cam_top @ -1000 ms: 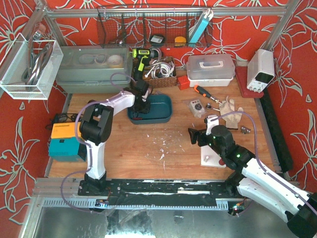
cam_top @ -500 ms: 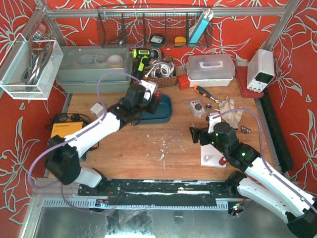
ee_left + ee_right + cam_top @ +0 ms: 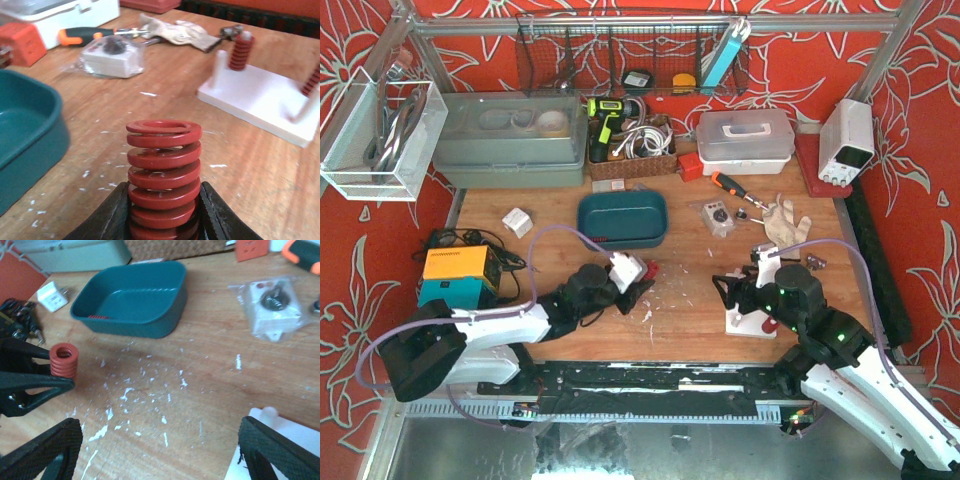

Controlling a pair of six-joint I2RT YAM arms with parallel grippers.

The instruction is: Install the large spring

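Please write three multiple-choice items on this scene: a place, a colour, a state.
1. What colour is the tray? A teal; B yellow; C white.
2. Where is the large spring? A in the tray; B between the left jaws; C between the right jaws.
3. How are the right jaws? A shut, empty; B shut on the large spring; C open.
Key: A, its walls are teal; B, the left jaws clamp its lower coils; C, they stand wide apart with nothing between.

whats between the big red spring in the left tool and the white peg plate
Only bare wooden table with white flecks, clearest in the left wrist view; nothing stands between the large spring and the white peg plate.
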